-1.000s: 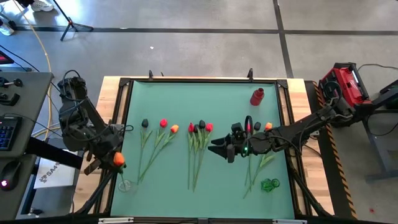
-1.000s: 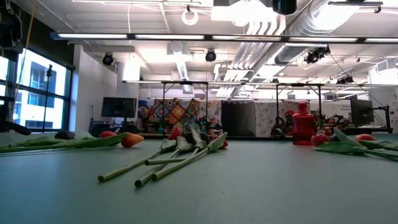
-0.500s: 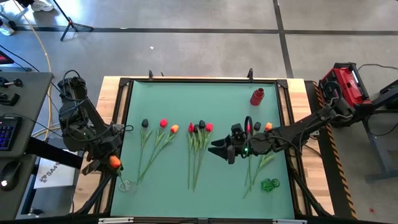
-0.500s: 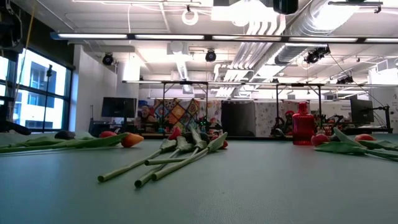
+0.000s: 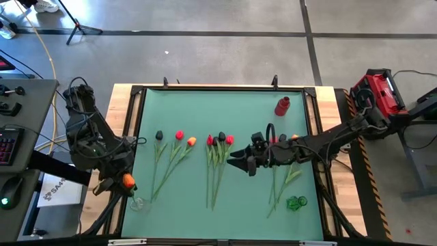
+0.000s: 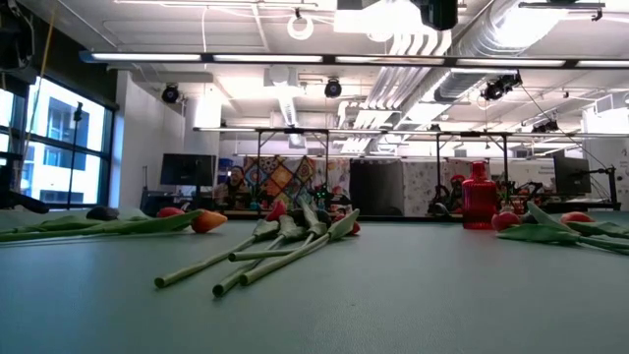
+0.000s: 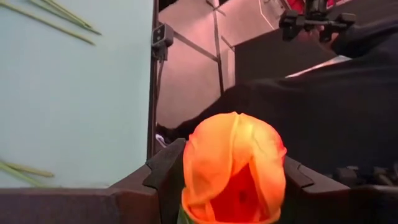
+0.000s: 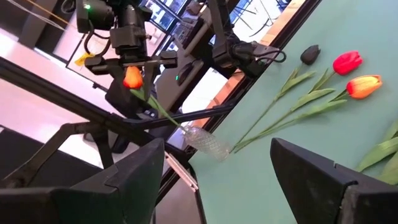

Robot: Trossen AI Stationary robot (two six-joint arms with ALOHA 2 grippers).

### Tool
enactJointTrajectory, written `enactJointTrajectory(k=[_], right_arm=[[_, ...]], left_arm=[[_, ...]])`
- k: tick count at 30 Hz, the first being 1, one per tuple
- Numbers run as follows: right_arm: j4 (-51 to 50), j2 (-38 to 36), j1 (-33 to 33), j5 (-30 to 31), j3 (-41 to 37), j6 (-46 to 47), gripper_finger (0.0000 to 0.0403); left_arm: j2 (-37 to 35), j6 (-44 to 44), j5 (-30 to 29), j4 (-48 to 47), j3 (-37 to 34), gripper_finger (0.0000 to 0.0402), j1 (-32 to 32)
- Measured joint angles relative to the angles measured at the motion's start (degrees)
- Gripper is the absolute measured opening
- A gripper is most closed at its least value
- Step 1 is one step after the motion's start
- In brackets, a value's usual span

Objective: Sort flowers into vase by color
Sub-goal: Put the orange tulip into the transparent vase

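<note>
My left gripper (image 5: 124, 180) hangs past the table's left edge, shut on an orange flower (image 7: 233, 167). The flower's green stem (image 8: 160, 109) slants down to the mouth of a clear glass vase (image 5: 138, 203) at the near left corner. My right gripper (image 5: 237, 162) hovers open over the table's middle, beside a bunch of red and black flowers (image 5: 218, 141), with nothing between its fingers. More flowers lie flat on their stems: a black, a red and an orange one (image 5: 179, 137) at the left, others (image 5: 290, 140) under the right arm. My left gripper pinches the orange flower's head (image 7: 193, 186) at its lower part between its two fingers (image 7: 163, 177), one on each side. The head is lifted clear, bud up. Its stem hangs slanting below the fingers, and its lower end (image 8: 181, 126) reaches the clear vase's mouth.
A red vase (image 5: 282, 106) stands at the far right of the green mat, and a green vase (image 5: 296, 202) at the near right. A raised black frame (image 5: 140, 96) borders the mat. Free mat lies along the far side.
My left gripper's wrist has rolled a little, and the orange head in it has shifted slightly toward the table's near edge, over the clear vase. The flowers on the table have not moved.
</note>
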Motion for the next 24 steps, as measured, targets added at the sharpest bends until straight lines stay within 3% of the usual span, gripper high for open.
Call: enactJointTrajectory(k=[18,24], right_arm=[[0.5,0.0,-0.9,-4.6,0.0,-1.1,0.0281],[0.5,0.0,-0.9,-4.9,0.0,-1.2,0.0281]], left_arm=[[-4.0,-4.9,0.2,0.9,0.1,0.0157,0.0],[-4.0,-9.1,7.4,0.9,0.1,0.0157,0.0]])
